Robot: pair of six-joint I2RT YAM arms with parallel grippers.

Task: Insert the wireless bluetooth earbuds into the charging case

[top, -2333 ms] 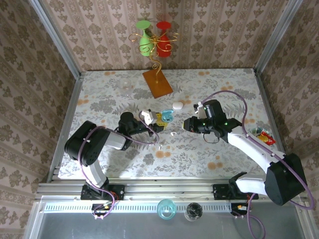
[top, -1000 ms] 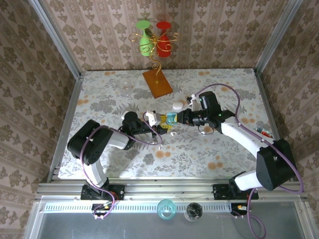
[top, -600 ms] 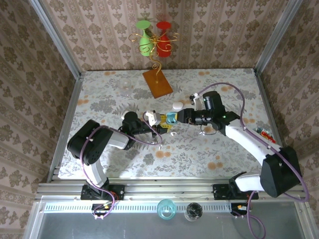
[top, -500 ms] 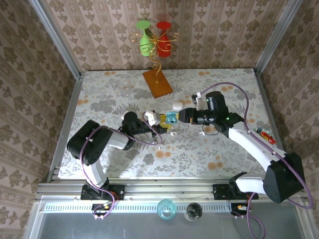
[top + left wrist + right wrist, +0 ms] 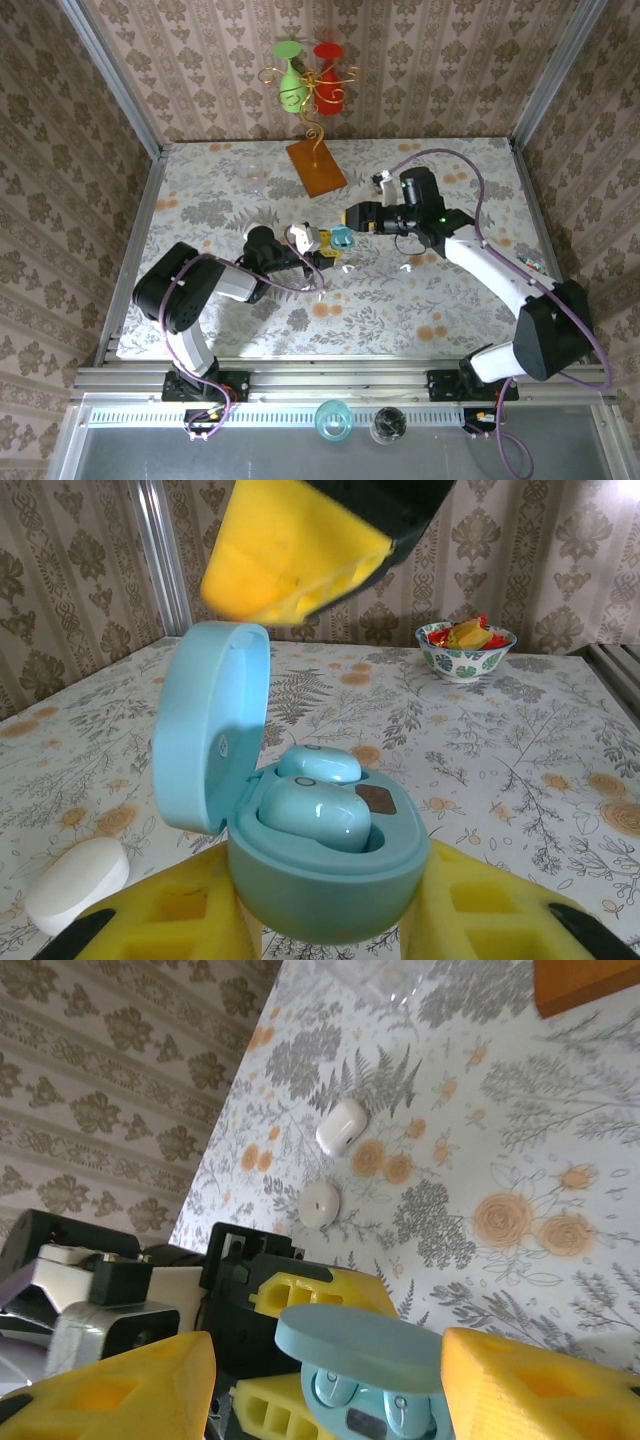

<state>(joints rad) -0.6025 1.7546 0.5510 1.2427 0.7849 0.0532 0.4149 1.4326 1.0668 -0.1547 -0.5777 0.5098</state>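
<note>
Left wrist view: left gripper [image 5: 330,925] clamps the light-blue charging case [image 5: 320,875], lid up, two earbuds [image 5: 315,815] seated inside. Right gripper [image 5: 325,1385] spread, empty, just above the case. Case midway between the table's [image 5: 420,300] side edges.

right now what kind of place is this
Probably a robot test cell dressed like a home: wallpapered panels in a metal frame, a floral table, and a left arm and right arm bolted at its near edge.

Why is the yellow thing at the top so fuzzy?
Left wrist view: it is a finger of the right gripper, probably too near the lens to focus; the blue case is sharp. Right wrist view: its yellow fingers look soft too.
</note>
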